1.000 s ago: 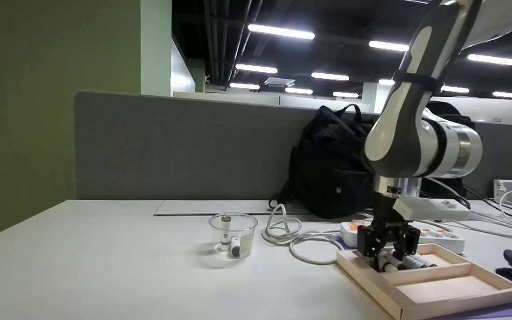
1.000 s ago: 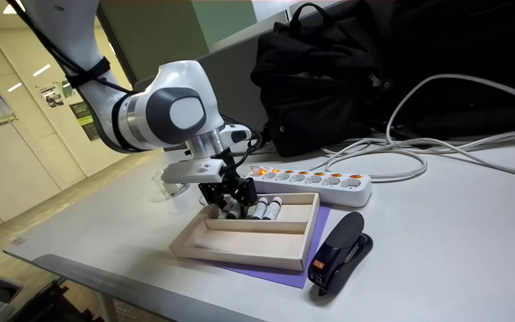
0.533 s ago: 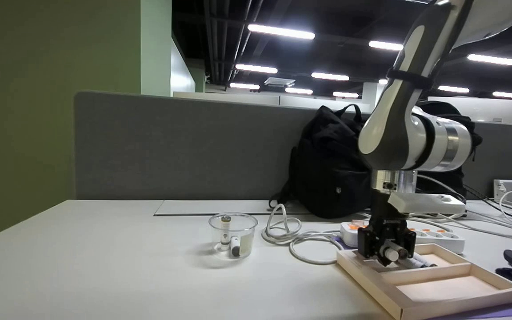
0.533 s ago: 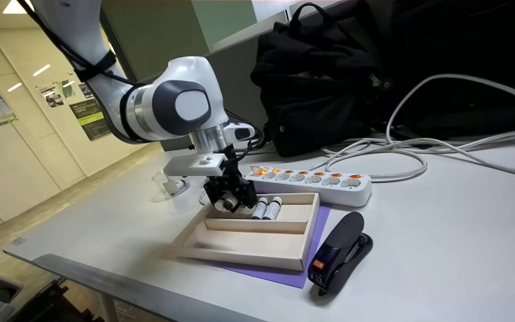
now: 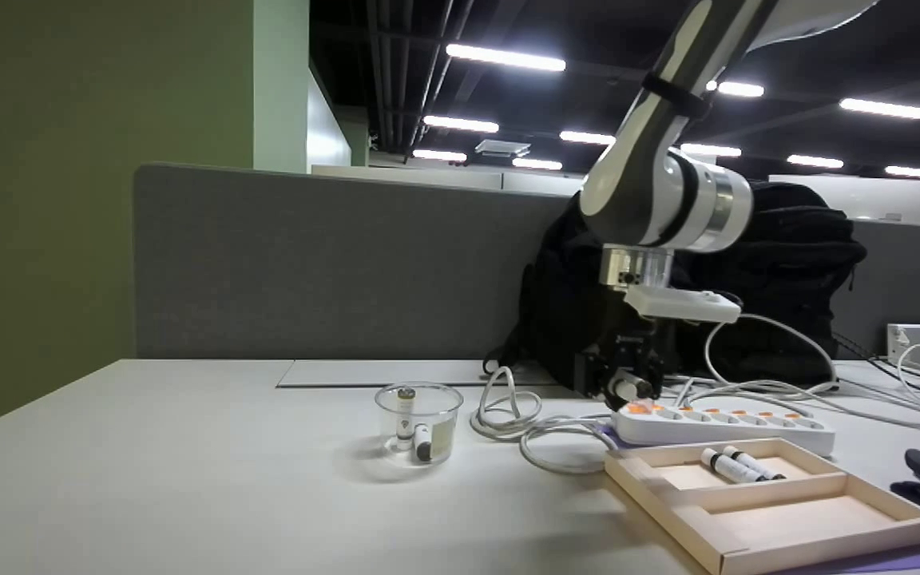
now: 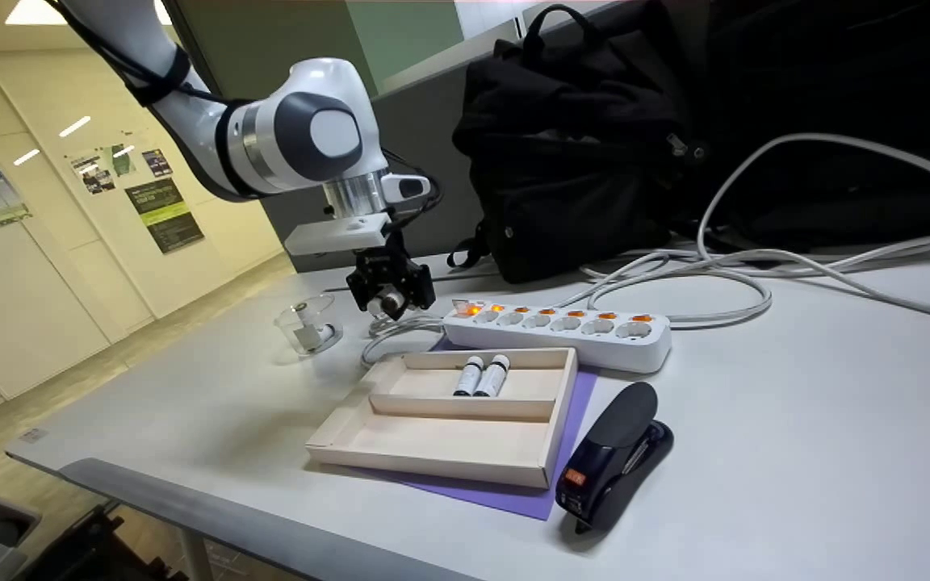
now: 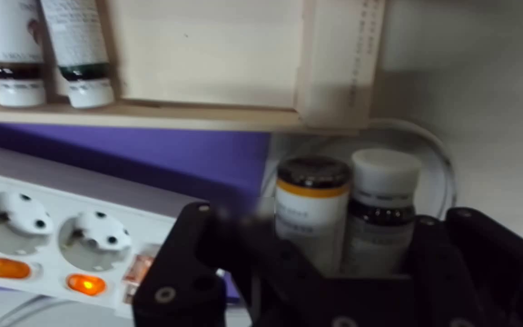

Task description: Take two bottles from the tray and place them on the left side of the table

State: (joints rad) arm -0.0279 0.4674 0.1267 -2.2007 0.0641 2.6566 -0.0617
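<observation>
Two small bottles hang in my gripper (image 5: 624,390), which is shut on the pair of them. In the wrist view they stand side by side between the fingers: a dark-based bottle with an orange band (image 7: 312,204) and a white-capped bottle (image 7: 384,195). Their lower parts are hidden by the dark gripper. The tan tray (image 6: 433,464) lies below and apart from the gripper. Two more white-labelled bottles (image 6: 481,376) lie in the tray's back compartment, and they also show in the wrist view. The white table (image 5: 228,479) stretches away to the left in an exterior view.
A clear plastic cup (image 5: 420,427) with two bottles in it stands on the table. Beside the tray lies a white power strip (image 6: 558,331) with looping cables. A black stapler (image 6: 614,460) sits near the tray, and black backpacks (image 6: 578,145) lean on the grey partition (image 5: 332,263).
The gripper has closed on two bottles in the tray, lifted them clear, and carried them up and away past the tray's rim, over by the power strip's end. Two bottles remain lying in the tray.
</observation>
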